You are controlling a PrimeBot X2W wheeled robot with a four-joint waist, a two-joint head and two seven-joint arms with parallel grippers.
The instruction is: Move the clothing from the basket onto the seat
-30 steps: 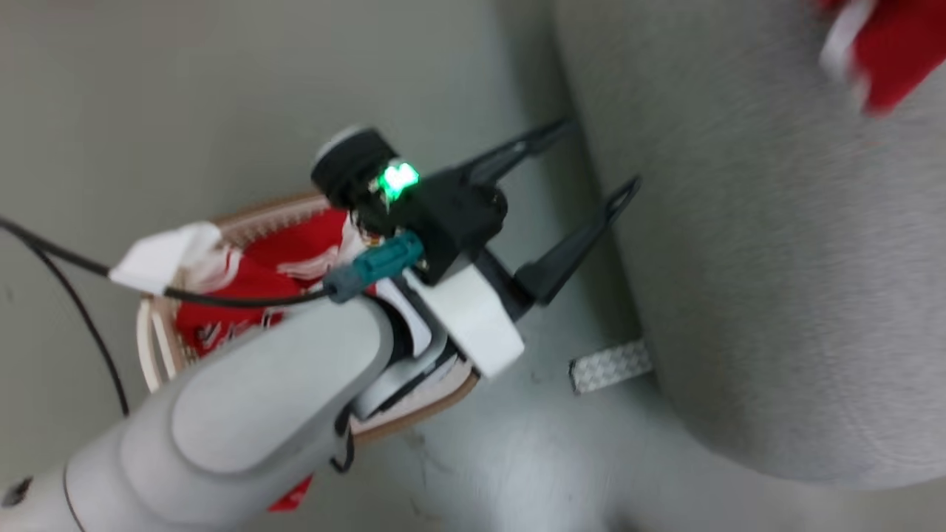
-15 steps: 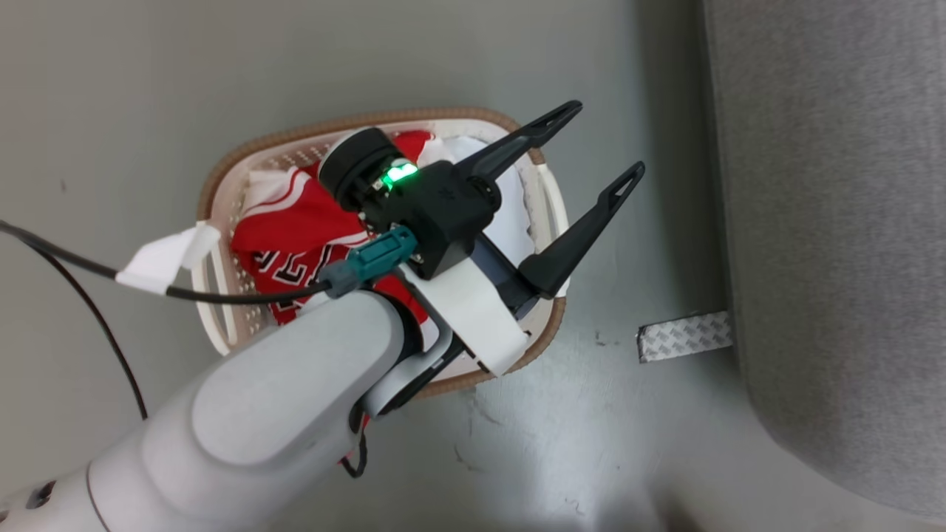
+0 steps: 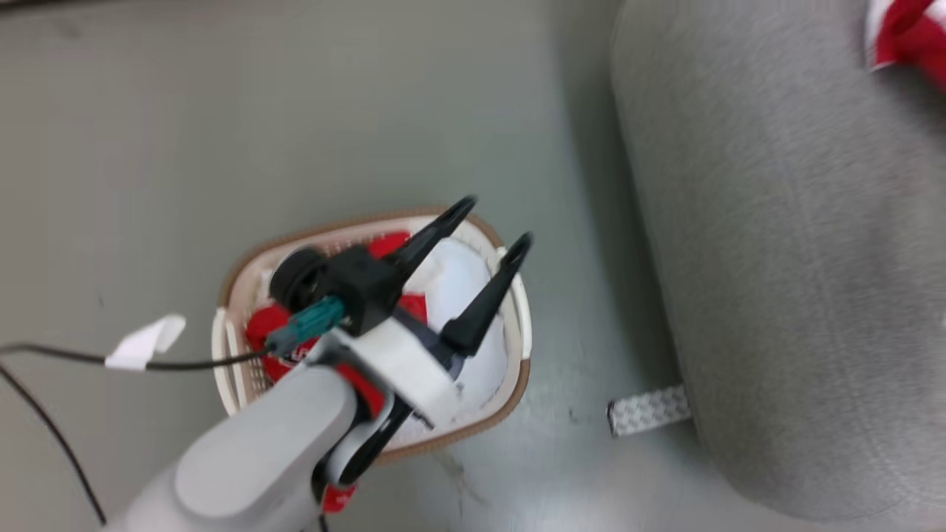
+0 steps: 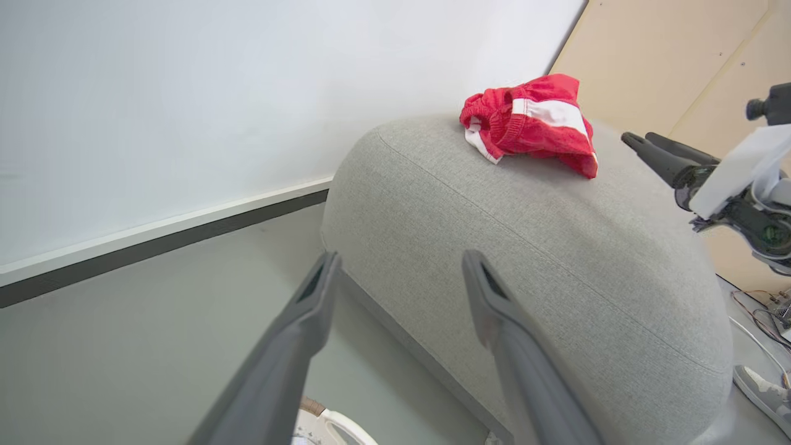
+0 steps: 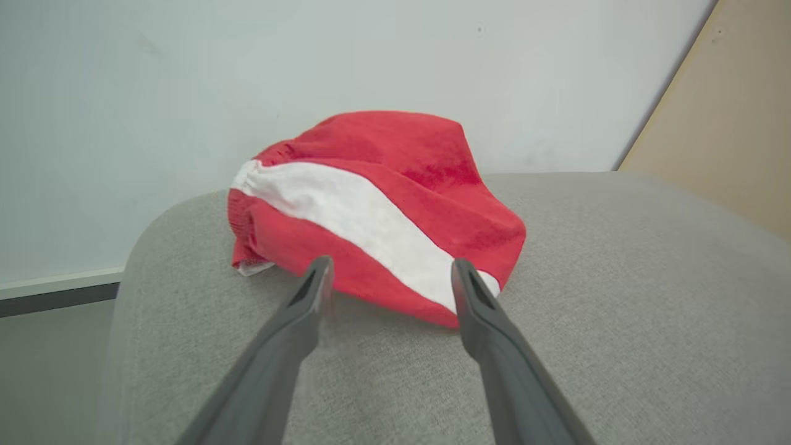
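Your left hand [image 3: 497,219] is hanging over the basket [image 3: 519,325], fingers spread, gripping nothing. Red clothing [image 3: 259,329] is lying inside. Your right hand [image 5: 390,264] is hanging released beside red shorts [image 5: 383,204] lying on the seat [image 5: 618,278].

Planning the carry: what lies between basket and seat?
Head view: bare floor between basket and seat, but for a patterned tape strip at the seat's foot.

A pale grey forearm [image 3: 251,458] hides most shiny red clothing [image 3: 260,330] in the off-white perforated basket [image 3: 235,373]; upper right, another red garment [image 3: 913,41] is cropped.
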